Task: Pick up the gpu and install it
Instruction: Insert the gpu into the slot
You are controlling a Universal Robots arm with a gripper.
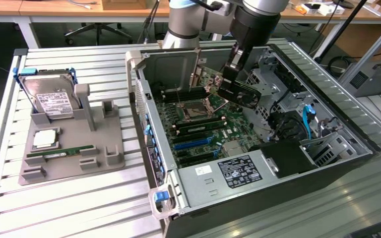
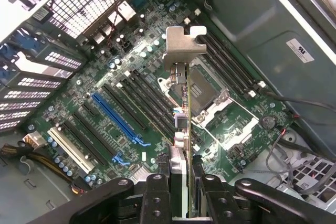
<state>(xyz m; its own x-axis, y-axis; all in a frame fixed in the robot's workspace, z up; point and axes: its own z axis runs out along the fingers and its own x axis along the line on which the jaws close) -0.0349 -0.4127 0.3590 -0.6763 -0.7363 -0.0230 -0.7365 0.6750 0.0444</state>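
Midair is where the gpu (image 1: 239,93) sits, inside the open computer case (image 1: 139,94). It is tilted above the motherboard (image 1: 197,134) and not seated in any slot. From the wrist view the card shows edge-on, its silvery bracket (image 2: 181,48) at the far end over the region of the processor socket (image 2: 205,85).

The claw (image 1: 233,74) has hold of it, partly closed, with one dark finger (image 2: 157,192) pressed on each face of the thin card. The arm (image 1: 257,20) comes down into the case from above.

On the board beneath lie rows of long black slots and one bright blue slot (image 2: 118,119), off to one side of the card's line. The square socket (image 1: 194,110) is just toward the exterior view's left of the hanging card. A boxed power supply (image 1: 240,171) with a black label fills the near end of the case.

Well apart, on the exterior view's left, a grey holder (image 1: 78,134) rests on the slatted metal surface (image 1: 78,208). It carries a silver hard drive (image 1: 53,101) standing propped at the back and a narrow green memory stick (image 1: 61,152) lying nearer the front.
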